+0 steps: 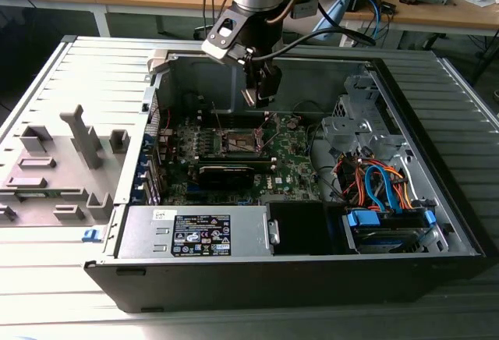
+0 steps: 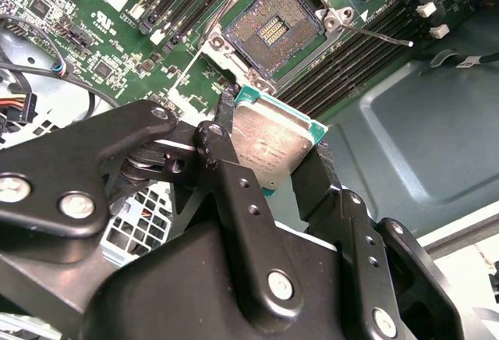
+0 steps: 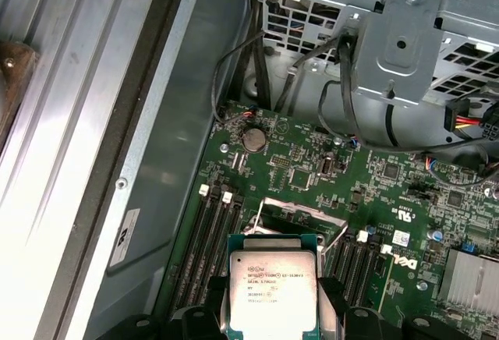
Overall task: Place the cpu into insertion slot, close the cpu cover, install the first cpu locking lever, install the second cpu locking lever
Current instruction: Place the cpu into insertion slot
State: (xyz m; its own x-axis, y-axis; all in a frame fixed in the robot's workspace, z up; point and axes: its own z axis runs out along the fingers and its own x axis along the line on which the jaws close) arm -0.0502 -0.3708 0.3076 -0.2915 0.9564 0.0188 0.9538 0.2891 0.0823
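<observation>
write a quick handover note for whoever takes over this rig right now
Gripper: shut on the cpu, gripped by its edges and held above the motherboard.
Insertion slot: open, its contact field bare. The cpu is apart from it.
Cpu cover: looks raised, not closed over the slot.
Locking lever: one sticks out free beside the slot.
Done: cpu is in the gripper.
Left: cpu not yet seated, cover not closed, neither lever installed.
</observation>
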